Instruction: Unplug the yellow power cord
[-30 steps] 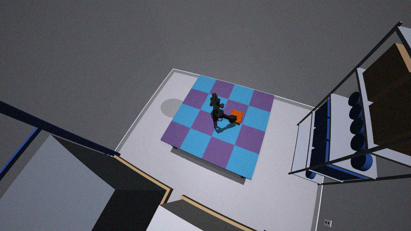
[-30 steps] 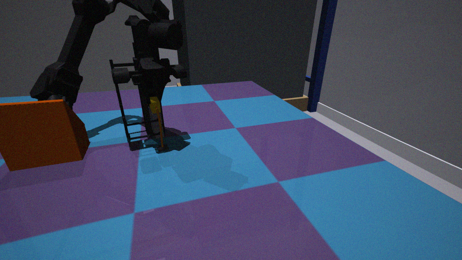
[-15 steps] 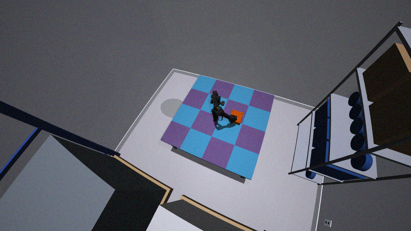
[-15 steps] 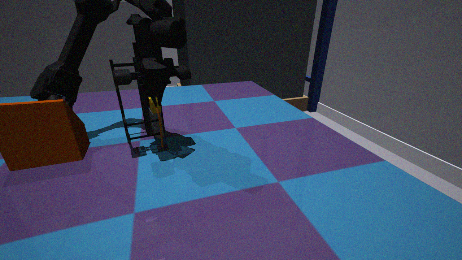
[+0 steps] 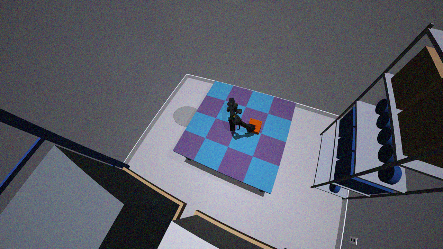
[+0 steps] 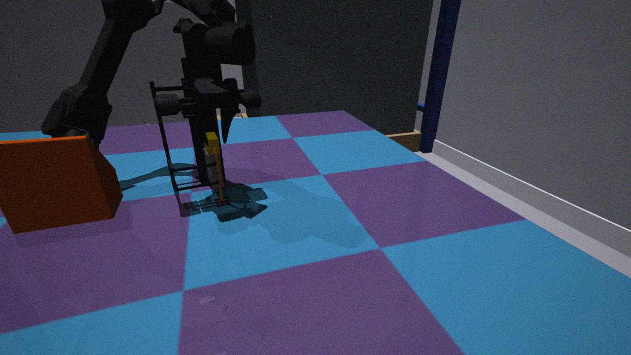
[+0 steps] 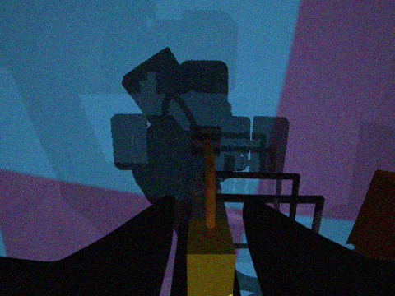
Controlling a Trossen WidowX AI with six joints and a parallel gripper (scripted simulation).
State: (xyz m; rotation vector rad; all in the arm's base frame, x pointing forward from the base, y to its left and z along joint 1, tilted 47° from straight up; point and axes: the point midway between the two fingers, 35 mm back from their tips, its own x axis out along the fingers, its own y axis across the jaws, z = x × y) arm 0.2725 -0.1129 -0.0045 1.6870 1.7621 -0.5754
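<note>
Checkered table (image 6: 397, 287) in front. Orange cord (image 6: 218, 176) foot touches the table in the arm's shadow and runs straight up to the yellow plug (image 7: 209, 275). Plug sits upright above the table; can't tell if it's still seated. Gripper (image 6: 214, 142) points down around the plug, jaws part-open, a sliver of gap on each side in the wrist view, not clamping. Black wire frame (image 6: 169, 145) just left. Orange box (image 6: 52, 181) well left.
</note>
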